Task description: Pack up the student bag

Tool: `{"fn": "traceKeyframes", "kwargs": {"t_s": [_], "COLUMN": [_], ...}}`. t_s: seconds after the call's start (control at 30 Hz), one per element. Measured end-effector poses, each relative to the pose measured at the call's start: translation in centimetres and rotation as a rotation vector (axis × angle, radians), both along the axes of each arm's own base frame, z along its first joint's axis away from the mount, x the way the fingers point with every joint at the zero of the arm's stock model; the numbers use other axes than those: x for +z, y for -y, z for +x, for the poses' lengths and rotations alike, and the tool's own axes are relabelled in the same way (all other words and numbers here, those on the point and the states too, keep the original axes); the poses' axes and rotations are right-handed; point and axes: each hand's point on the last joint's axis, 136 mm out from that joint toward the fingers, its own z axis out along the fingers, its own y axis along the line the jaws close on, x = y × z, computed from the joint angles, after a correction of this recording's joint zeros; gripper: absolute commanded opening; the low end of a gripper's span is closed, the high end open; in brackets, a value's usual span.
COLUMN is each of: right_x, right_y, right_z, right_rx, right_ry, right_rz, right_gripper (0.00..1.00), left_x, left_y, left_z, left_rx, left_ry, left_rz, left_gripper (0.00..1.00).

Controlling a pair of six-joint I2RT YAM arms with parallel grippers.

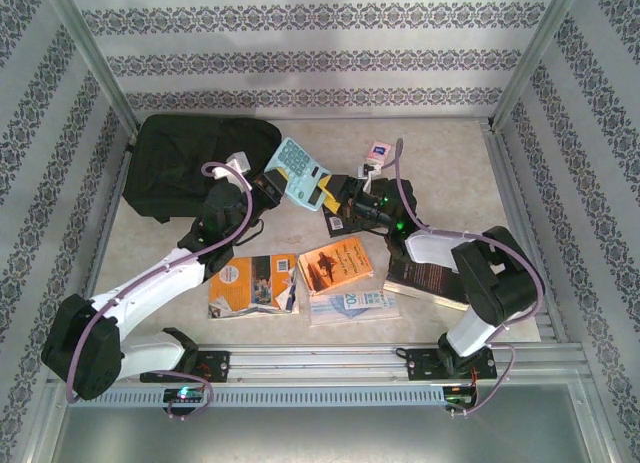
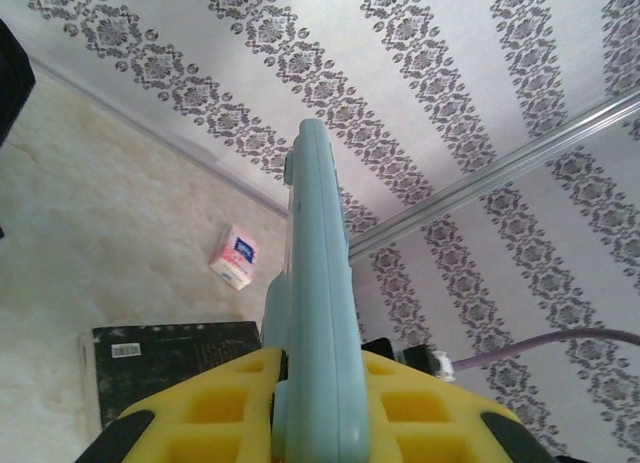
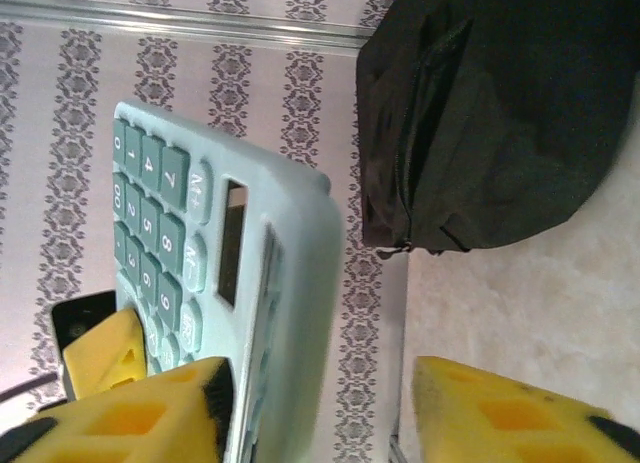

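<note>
Left gripper (image 1: 268, 183): closed on the teal calculator (image 1: 300, 173), which stands edge-on between its yellow pads (image 2: 420, 403), lifted off the table.
Right gripper (image 1: 335, 193): jaws apart around the calculator's other end. One pad is just beside the keys and the other is well clear, so it has no grip.
Student bag (image 1: 195, 163): black backpack at the far left of the table, its long axis running left to right.
Way to bag: just left of the left gripper and slightly beyond it. The left arm is nearer.
Zip (image 3: 405, 153): faces the grippers. Whether it is open is hard to tell.
Left arm: stretched forward and right, wrist raised.
Orange book (image 1: 335, 263): flat on the table, near centre.
Pink-and-white pack (image 1: 377, 153): far side, well apart from the bag.
</note>
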Motion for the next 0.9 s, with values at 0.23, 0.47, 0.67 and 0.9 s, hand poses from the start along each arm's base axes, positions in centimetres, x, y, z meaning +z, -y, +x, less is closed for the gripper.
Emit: {"fn": "traceKeyframes", "kwargs": {"t_s": [0.23,0.47,0.67,0.9], "right_x": [1.0,1.6,1.1,-2.5], "right_y": [-1.2,-1.7,-1.7,1.2], "right_z": [-0.5,-0.7,-0.6,-0.3], "right_rx": [0.032,0.048,0.045,-0.017], "right_ry": [0.033,0.027,0.02,-0.057], "right_rz": [0.056,0.089,0.071,-0.084], "right_gripper": [0.32,0.07,0.02,0.01], "left_x": [-0.4,-0.6,-0.7,-1.3], "left_y": [0.1,-0.1,-0.1,-0.6], "left_z": [0.3,0.6,0.7,1.1], "left_rx": [0.002,0.004,-0.009,-0.044], "left_ry": [-0.021,-0.025,-0.026,-0.02], "left_rz": [-0.061,-0.082,-0.08,0.14], "left_gripper": [0.1,0.16,0.59,0.79]}}
